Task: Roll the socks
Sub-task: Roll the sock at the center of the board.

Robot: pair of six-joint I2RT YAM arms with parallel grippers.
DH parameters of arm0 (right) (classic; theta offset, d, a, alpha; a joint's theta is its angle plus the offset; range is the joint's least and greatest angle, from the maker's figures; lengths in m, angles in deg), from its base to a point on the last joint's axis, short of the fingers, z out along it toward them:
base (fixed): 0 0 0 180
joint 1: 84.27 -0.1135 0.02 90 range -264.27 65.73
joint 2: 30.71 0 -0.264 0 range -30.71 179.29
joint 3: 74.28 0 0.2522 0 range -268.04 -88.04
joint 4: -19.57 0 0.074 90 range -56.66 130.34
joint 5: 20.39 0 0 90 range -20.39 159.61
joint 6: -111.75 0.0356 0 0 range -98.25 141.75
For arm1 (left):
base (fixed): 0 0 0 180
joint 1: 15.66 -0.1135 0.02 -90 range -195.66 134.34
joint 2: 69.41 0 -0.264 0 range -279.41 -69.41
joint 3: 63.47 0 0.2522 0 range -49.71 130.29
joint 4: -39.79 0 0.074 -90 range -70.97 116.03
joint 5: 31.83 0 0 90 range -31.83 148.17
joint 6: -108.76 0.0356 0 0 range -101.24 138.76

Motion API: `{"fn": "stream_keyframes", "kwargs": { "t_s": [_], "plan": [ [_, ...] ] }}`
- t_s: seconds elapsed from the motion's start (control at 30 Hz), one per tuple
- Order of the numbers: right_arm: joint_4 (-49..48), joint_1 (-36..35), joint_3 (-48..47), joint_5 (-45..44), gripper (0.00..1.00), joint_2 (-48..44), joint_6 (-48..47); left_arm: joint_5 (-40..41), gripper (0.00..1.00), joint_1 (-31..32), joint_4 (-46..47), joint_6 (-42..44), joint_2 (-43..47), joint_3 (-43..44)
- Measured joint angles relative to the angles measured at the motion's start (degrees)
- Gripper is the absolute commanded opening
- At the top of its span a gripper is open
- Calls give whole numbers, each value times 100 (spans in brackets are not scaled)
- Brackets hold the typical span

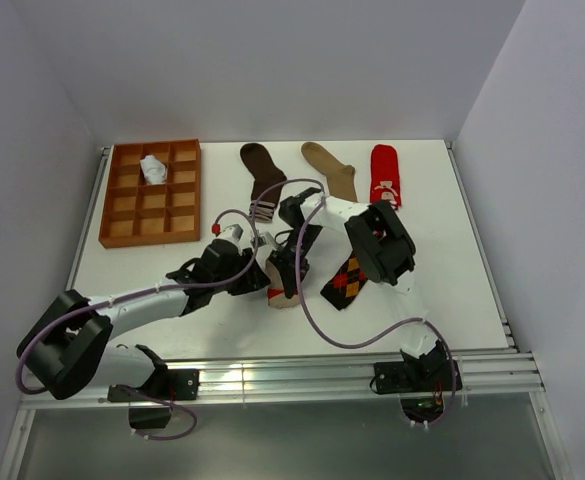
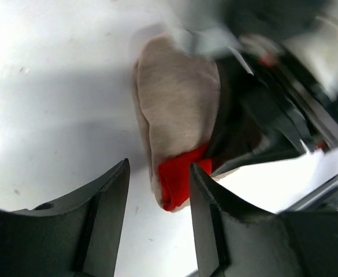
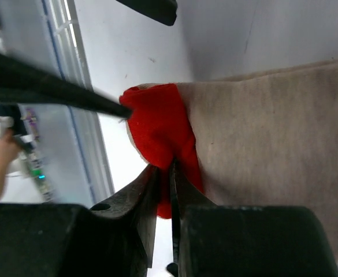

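1. Your right gripper (image 3: 170,190) has its jaws pressed together on the red toe of the beige red-toed sock (image 3: 261,133), with the cloth pinched between them.
2. Your left gripper (image 2: 157,219) has its jaws apart, one on either side of that same toe, and grips nothing. Whether one finger brushes the red cloth, I cannot tell.
3. The beige sock lies mid-table between your two wrists. It shows no tight roll yet, so I judge this one barely begun.
4. Just beside it, to the right, the argyle sock (image 1: 345,281) lies flat and unrolled.
5. Along the far side of the table (image 1: 442,290), the dark brown sock (image 1: 262,172), tan sock (image 1: 330,168) and red sock (image 1: 385,175) lie flat, well apart from your grippers.
6. In the tray (image 1: 150,241) at the far left, a white bundle (image 1: 153,169) sits in a far-row compartment. It reads as the white sock, rolled and stowed. By my count you have one done, one in hand and four untouched.
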Motion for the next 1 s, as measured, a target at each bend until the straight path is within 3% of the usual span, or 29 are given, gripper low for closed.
{"fn": "stream_keyframes", "kwargs": {
  "t_s": [0.2,0.4,1.0],
  "plan": [
    [474,48,-369,129,20,367,181,245,54,304,807,737,109,-271],
    [787,157,-656,236,19,656,380,-50,54,378,1637,1266,-37,-339],
    [981,378,-883,236,19,933,1043,-1239,45,400,2531,1659,-1084,-341]
  ]
}}
